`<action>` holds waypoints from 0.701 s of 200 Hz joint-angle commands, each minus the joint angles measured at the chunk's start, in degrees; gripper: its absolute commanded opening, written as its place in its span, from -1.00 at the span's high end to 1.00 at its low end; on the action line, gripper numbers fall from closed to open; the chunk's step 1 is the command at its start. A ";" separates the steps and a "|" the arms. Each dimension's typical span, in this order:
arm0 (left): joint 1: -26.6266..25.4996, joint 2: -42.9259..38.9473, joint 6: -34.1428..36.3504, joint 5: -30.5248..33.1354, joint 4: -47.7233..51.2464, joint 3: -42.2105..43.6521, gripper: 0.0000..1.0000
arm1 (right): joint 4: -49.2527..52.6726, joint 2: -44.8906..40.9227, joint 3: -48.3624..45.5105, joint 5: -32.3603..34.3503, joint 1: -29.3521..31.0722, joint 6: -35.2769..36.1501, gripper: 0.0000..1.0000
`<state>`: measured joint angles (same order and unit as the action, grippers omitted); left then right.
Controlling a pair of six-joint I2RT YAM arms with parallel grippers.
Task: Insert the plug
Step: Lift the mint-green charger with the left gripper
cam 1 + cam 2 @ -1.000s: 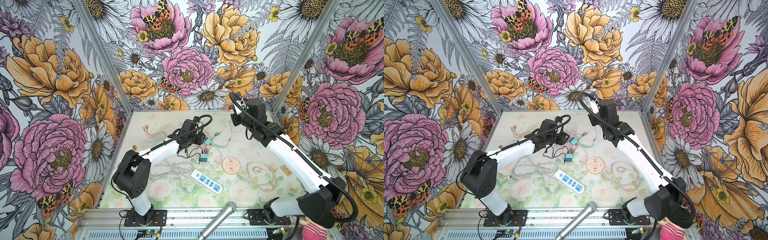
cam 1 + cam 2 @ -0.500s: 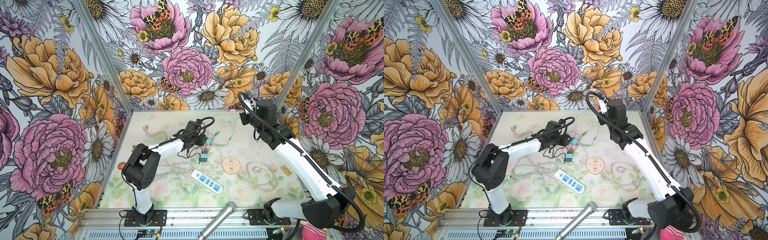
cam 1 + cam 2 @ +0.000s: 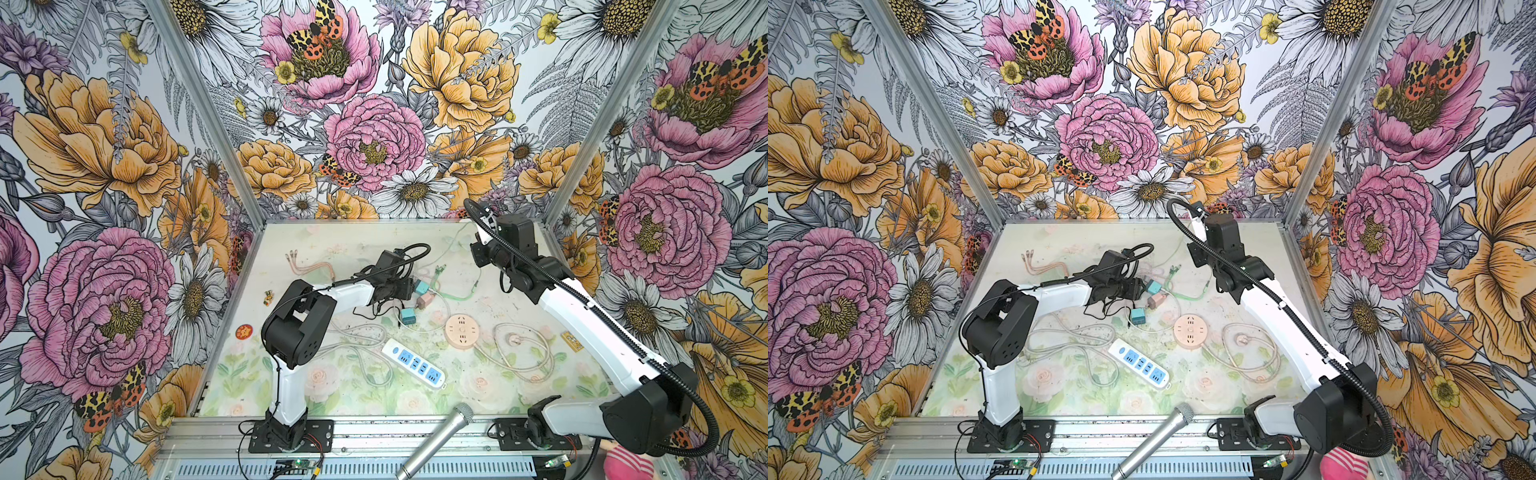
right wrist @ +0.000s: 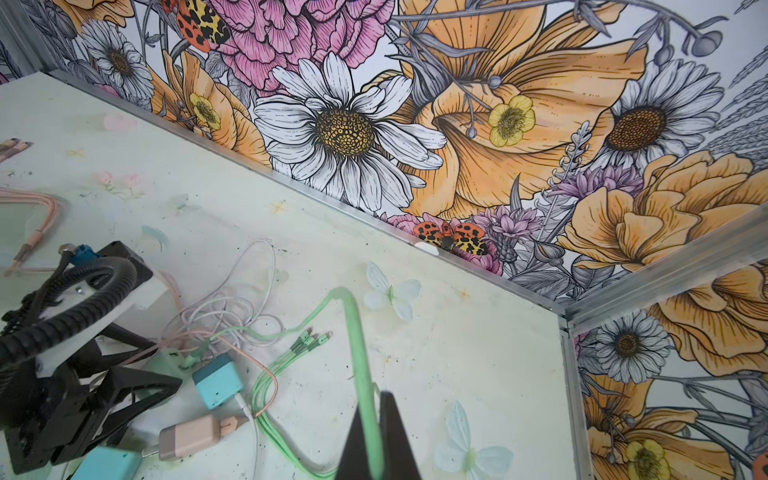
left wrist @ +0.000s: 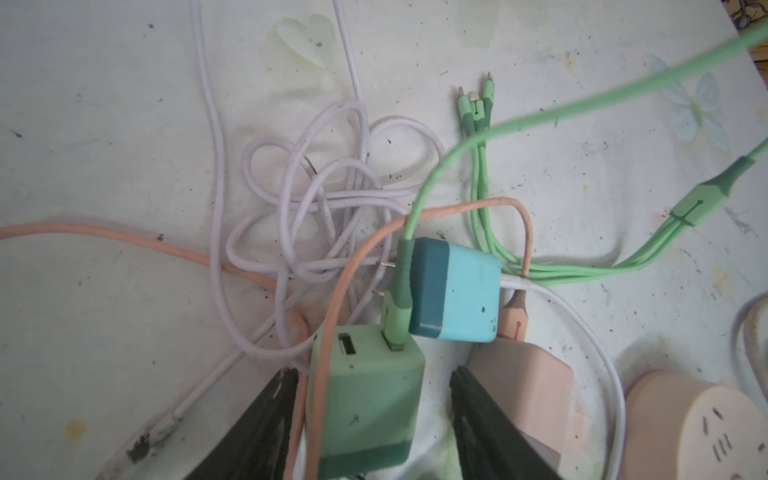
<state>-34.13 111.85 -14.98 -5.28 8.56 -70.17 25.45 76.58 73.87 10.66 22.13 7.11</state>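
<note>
Green USB plug [image 5: 395,328] sits in one of the two ports of the mint-green square charger block [image 5: 370,399], and it looks fully home. Left gripper [image 5: 372,374] straddles that block with its jaws apart, a clear gap showing on one side, so nothing pins the block down. Watch the salmon-pink cable [image 5: 318,395] draped over the block's edge right by one black finger [image 5: 266,415]: a careless retreat could hook it and tip the lot. Just beyond, the two-tone blue charger cube [image 5: 457,291] crowds right up beside the plug. Further off, the pale green cable [image 4: 357,332] rises to the right gripper [image 4: 374,415], clamped tight on it. Any tug from that arm could drag the loose block or pull the plug out.
</note>
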 commanded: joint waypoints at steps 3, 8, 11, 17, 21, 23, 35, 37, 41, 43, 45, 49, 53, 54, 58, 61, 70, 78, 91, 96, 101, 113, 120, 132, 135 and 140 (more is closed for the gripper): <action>-0.41 -2.46 0.56 -1.06 -1.12 0.25 -0.29 | -0.86 -0.31 0.30 -0.77 -0.23 -0.87 1.00; -0.41 -2.43 0.67 -1.23 -1.08 0.30 -0.29 | -0.92 -0.36 0.18 -0.81 -0.14 -0.91 1.00; -0.41 -2.39 0.70 -1.34 -1.09 0.19 -0.29 | -0.93 -0.43 0.13 -0.88 -0.15 -0.98 1.00; -0.41 -2.25 0.77 -1.55 -1.04 0.16 -0.28 | -0.86 -0.42 0.08 -0.86 -0.14 -1.01 1.00; -0.41 -2.14 0.83 -1.65 -1.08 0.12 -0.28 | -0.92 -0.38 -0.01 -0.82 -0.15 -1.04 1.00; -0.41 -2.18 0.90 -1.68 -1.09 0.12 -0.28 | -0.93 -0.42 -0.07 -0.86 -0.13 -1.11 1.00; -0.48 -2.21 0.91 -0.81 -1.02 0.12 -0.28 | -0.93 -0.51 -0.12 -0.98 -0.10 -1.14 1.00; -0.49 -2.33 0.81 -0.46 -1.07 0.10 -0.29 | -0.93 -0.54 -0.12 -0.99 -0.14 -1.18 1.00; -0.59 -2.48 0.75 0.42 -1.06 0.20 -0.29 | -0.87 -0.49 -0.13 -1.03 -0.15 -1.23 1.00; -0.63 -2.62 0.81 0.90 -1.04 0.30 -0.29 | -0.87 -0.51 -0.19 -1.02 -0.11 -1.23 1.00; -0.66 -2.78 0.76 1.44 -1.07 0.39 -0.29 | -0.89 -0.56 -0.14 -1.00 -0.08 -1.23 1.00; -0.72 -3.24 0.75 2.63 -1.09 0.60 -0.30 | -0.91 -0.61 -0.14 -1.07 -0.11 -1.24 1.00; -0.76 -3.82 0.80 3.83 -1.11 0.84 -0.30 | -0.93 -0.64 -0.19 -1.06 -0.11 -1.31 1.00; -0.76 -4.00 0.77 4.07 -1.19 0.92 -0.30 | -0.93 -0.64 -0.16 -1.07 -0.13 -1.31 1.00; -0.85 -4.65 0.83 5.18 -1.33 1.35 -0.30 | -0.89 -0.64 -0.17 -1.07 -0.16 -1.23 1.00; -0.98 -5.29 0.99 6.04 -1.35 1.59 -0.31 | -0.88 -0.64 -0.14 -1.13 -0.15 -1.23 1.00; -1.26 -6.86 1.63 8.63 -1.11 2.14 -0.33 | -0.91 -0.63 -0.08 -1.18 -0.14 -1.29 1.00; -1.73 -10.20 2.63 11.20 -0.90 2.74 -0.36 | -0.85 -0.64 0.03 -1.32 -0.14 -1.23 1.00; -2.88 -13.48 4.95 14.23 -0.31 3.65 -0.40 | -0.89 -0.39 0.14 -1.47 -0.15 -1.33 1.00; -3.21 -14.48 5.80 14.71 0.13 3.73 -0.41 | -0.92 -0.29 0.22 -1.51 -0.11 -1.47 1.00; -3.71 -15.24 6.38 14.57 0.90 3.67 -0.41 | -1.02 -0.24 0.31 -1.52 -0.04 -1.55 1.00; -4.50 -16.18 7.62 13.38 3.37 2.90 -0.42 | -1.01 0.04 0.48 -1.56 -0.02 -1.71 1.00; -4.87 -16.24 7.86 12.29 4.94 2.29 -0.40 | -1.00 0.20 0.60 -1.56 -0.03 -1.88 1.00; -5.23 -15.70 7.70 9.68 6.43 1.85 -0.34 | -1.02 0.41 0.69 -1.52 0.03 -2.19 1.00; -5.24 -15.53 7.57 9.18 6.59 1.89 -0.32 | -1.02 0.53 0.71 -1.59 0.02 -2.19 1.00; -5.31 -15.18 7.29 8.51 6.70 2.04 -0.30 | -1.02 0.51 0.83 -1.52 0.07 -2.24 1.00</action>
<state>-38.74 95.22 -9.47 5.32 10.81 -67.90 25.47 76.60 73.82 9.74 22.15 6.22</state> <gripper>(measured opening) 0.677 0.052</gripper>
